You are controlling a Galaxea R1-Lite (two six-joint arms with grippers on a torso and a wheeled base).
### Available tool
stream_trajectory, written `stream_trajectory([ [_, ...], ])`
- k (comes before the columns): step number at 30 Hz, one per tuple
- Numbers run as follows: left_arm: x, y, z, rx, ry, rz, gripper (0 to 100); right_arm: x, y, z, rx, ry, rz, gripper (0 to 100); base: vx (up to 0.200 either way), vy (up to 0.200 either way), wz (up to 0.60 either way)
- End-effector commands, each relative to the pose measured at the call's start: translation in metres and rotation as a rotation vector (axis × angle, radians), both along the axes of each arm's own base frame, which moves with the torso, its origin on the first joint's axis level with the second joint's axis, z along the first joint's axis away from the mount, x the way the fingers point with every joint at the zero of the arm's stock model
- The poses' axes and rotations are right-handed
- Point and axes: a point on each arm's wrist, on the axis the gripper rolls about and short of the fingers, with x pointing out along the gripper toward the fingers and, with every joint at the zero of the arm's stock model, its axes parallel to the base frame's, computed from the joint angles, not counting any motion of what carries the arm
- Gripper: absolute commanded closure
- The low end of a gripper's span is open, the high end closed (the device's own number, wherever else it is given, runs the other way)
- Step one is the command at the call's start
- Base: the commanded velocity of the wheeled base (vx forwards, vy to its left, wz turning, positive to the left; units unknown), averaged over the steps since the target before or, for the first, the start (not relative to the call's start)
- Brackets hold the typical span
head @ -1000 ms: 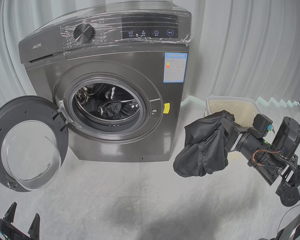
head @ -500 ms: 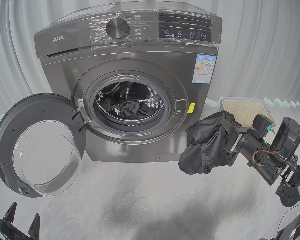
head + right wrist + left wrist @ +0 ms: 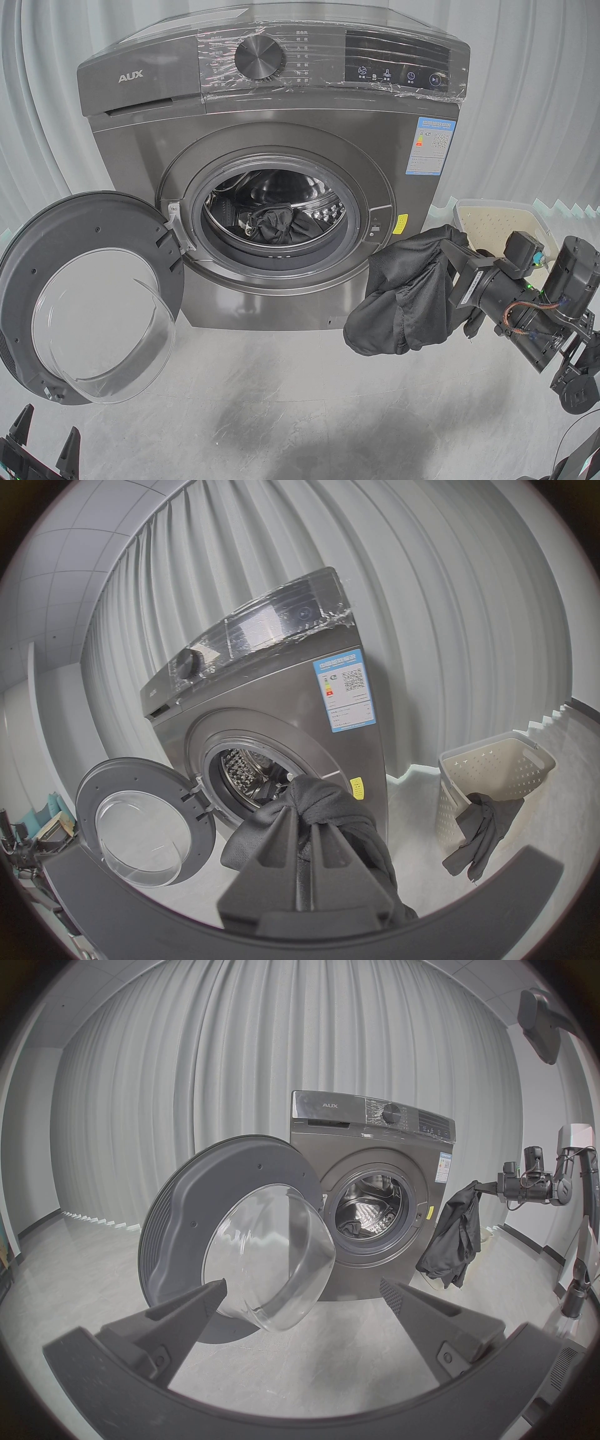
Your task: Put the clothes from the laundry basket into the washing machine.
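The grey washing machine [image 3: 275, 112] stands with its round door [image 3: 75, 250] swung open to the left. Dark clothes [image 3: 275, 225] lie in the drum. My right gripper [image 3: 304, 836] is shut on a black garment [image 3: 406, 294], which hangs in the air to the right of the drum opening, in front of the machine's lower right corner. Behind it stands the cream laundry basket [image 3: 500, 225], with another dark garment [image 3: 481, 836] draped over its rim. My left gripper [image 3: 44, 437] is low at the near left, open and holding nothing.
Pale curtains hang behind the machine and basket. The open door [image 3: 231, 1229] juts out over the floor on the left. Bare grey floor [image 3: 281, 400] lies in front of the machine.
The head camera has moved, so the machine and basket sit farther right in the picture. The right gripper still holds the black garment, which has swung slightly lower and to the left.
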Motion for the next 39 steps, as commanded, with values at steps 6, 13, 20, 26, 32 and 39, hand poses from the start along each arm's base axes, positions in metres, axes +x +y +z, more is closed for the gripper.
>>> stream_trajectory([
  [6,0.000,0.000,-0.004,0.000,-0.002,0.002,0,0.001,0.002,-0.004,0.000,0.015,0.002,100,0.033,0.000,0.00],
  [13,0.000,0.000,-0.004,0.000,-0.002,0.001,0,0.001,0.002,-0.004,0.002,0.018,0.005,100,0.000,0.000,0.00],
  [20,0.000,0.000,-0.004,0.001,-0.002,0.002,0,0.002,0.003,-0.006,0.000,0.023,0.005,100,0.000,0.200,0.00],
  [26,0.000,0.000,-0.005,0.017,-0.004,-0.003,0,-0.005,0.014,-0.005,-0.003,0.024,0.059,100,0.000,0.067,0.00],
  [32,0.000,0.000,-0.005,0.049,-0.002,-0.004,0,-0.009,0.040,-0.013,-0.012,0.041,0.133,100,0.000,0.000,0.00],
  [39,0.000,0.000,-0.005,0.046,-0.002,-0.004,0,-0.005,0.056,-0.012,0.013,0.025,0.157,100,0.000,0.000,0.00],
])
